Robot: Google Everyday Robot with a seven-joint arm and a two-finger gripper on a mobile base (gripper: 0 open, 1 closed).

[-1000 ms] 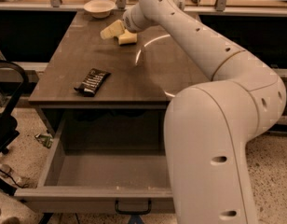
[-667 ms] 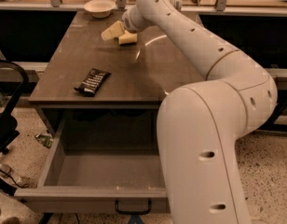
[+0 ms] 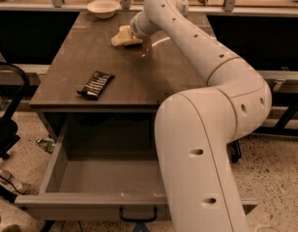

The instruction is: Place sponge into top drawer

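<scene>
While the gripper (image 3: 126, 33) sits at almost the same spot as a second ago, over the far part of the table (image 3: 139, 76), the arm's thick lower link has swung left and now bares the right end of the top drawer (image 3: 91, 204). The sponge (image 3: 118, 39) seems to lie on the tabletop right at the gripper's tip, just this side of the white bowl (image 3: 103, 7). The pale yellow shapes merge there, so whether the gripper is spread or clamped on it cannot be told. From the near right the arm rises, bends, and reaches back-left. The drawer stands pulled out.
</scene>
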